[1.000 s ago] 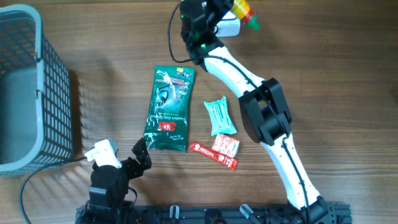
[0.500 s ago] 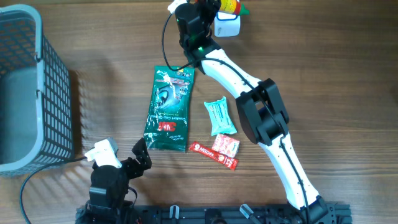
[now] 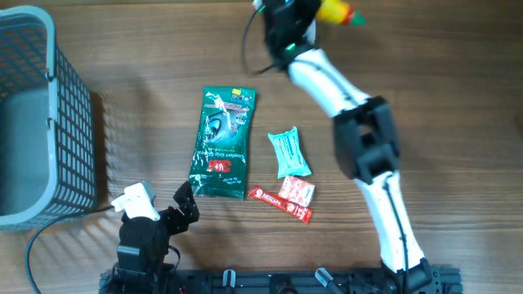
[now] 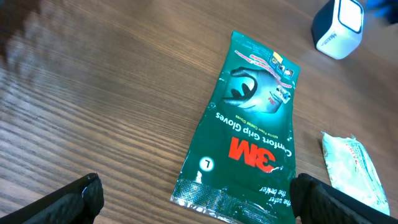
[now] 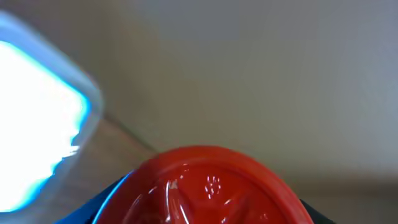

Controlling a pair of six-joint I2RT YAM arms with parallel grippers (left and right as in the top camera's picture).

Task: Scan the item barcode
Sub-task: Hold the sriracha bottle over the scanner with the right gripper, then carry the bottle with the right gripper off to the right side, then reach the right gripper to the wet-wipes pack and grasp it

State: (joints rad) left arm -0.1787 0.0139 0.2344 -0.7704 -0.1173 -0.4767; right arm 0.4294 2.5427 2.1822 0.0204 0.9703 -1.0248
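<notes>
The item (image 3: 339, 11), a small yellow and red container with a green tip, is held at the far edge of the table by my right gripper (image 3: 321, 11), which is shut on it. In the right wrist view its round red end (image 5: 211, 186) fills the space between the jaws, and the scanner's bright white face (image 5: 37, 137) glows at the left. The white and blue scanner (image 4: 339, 28) also shows at the top right of the left wrist view; the right arm hides it from overhead. My left gripper (image 4: 199, 208) stands open near the front edge, holding nothing.
A green 3M glove pack (image 3: 221, 143) lies mid-table, a teal packet (image 3: 289, 153) to its right, and red sachets (image 3: 286, 198) in front of that. A grey wire basket (image 3: 33, 122) stands at the left edge.
The right arm has swung to the right with the item and now covers the scanner from overhead. The left arm has not moved.
</notes>
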